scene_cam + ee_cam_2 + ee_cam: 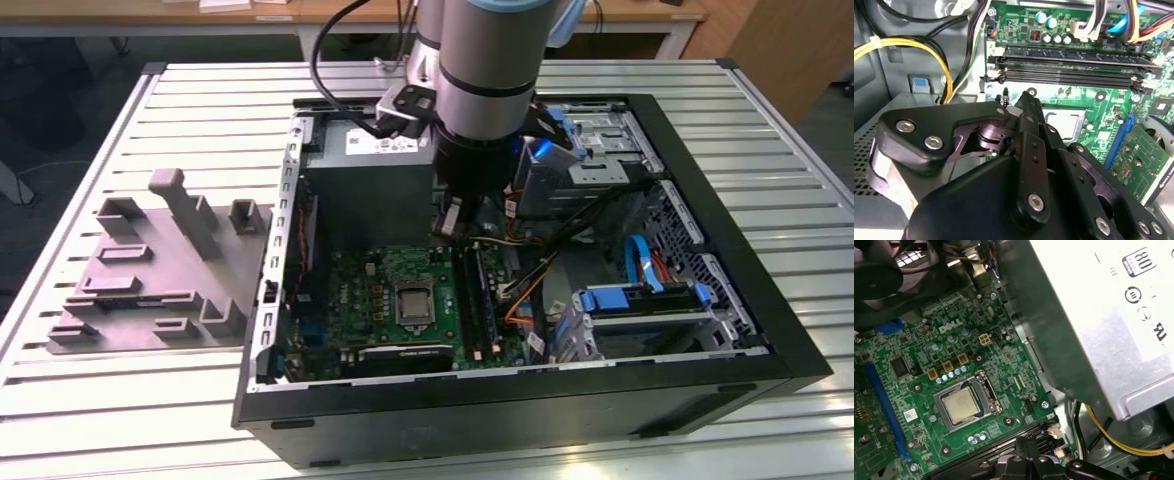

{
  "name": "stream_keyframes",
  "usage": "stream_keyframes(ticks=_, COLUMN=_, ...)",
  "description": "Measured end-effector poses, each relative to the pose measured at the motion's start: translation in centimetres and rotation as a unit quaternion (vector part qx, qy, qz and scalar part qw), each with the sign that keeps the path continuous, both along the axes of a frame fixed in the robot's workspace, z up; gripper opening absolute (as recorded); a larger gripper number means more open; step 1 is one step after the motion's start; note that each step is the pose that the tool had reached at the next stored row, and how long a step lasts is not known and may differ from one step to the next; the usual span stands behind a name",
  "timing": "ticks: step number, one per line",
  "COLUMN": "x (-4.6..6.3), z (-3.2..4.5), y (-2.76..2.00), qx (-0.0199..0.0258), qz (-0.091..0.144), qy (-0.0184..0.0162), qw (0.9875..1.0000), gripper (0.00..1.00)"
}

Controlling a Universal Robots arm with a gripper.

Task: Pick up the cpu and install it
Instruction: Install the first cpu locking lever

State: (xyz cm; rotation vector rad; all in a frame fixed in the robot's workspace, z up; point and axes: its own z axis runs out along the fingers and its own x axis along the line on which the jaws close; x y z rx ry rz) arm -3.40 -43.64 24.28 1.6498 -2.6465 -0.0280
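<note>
The small flat square cpu with a pale silver metal top [960,405] was seen seated in its socket on the green motherboard [919,370], enclosed by the metal socket frame [989,390]; in the exterior view it [411,304] lay near the middle of the board, inside the open black computer case [747,270]. The cpu was touched by nothing. In the second wrist view a pale corner of the socket area [1066,122] was noted past the black gripper [1030,100]; whether that was the chip itself could not be told.

The gripper was carried above the board, near the memory slots [1069,67], and its black fingers [1030,107] appeared pressed together at the tip with nothing pinched between them. In the first wrist view the gripper tip [1026,452] was recorded near the memory slots, apart from the cpu.

A large grey metal box with a white label [1104,325] stood beside the board, toward the case's far edge in the exterior view [367,185]. Yellow cables [909,45] were noted beside it. Blue cables and drive brackets [641,295] occupied the case toward the exterior view's right.

The case rested on a slatted pale metal table [134,400]. A grey plastic block with upright posts [154,270] lay on the table just beside the case, toward the exterior view's left.
</note>
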Motion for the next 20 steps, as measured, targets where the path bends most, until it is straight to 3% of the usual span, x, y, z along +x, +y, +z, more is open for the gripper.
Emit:
stream_keyframes(ticks=4, x=0.0, z=-0.18, y=0.90, qx=-0.0001, qz=0.003, qy=0.0000, qw=1.0000, gripper=0.11)
stream_keyframes(ticks=6, x=-0.2, z=-0.33, y=1.11, qx=0.0000, qz=0.004, qy=-0.0004, qw=1.0000, gripper=0.11)
stream_keyframes(ticks=15, x=-1.3, z=-0.57, y=1.12, qx=-0.0001, qz=0.005, qy=-0.0022, qw=1.0000, gripper=0.11)
stream_keyframes(ticks=17, x=-1.4, z=-0.59, y=1.01, qx=-0.0043, qz=0.005, qy=-0.0023, qw=1.0000, gripper=0.11)
stream_keyframes(ticks=20, x=-1.4, z=-0.58, y=0.78, qx=-0.0193, qz=0.005, qy=-0.0021, qw=0.9998, gripper=0.11)
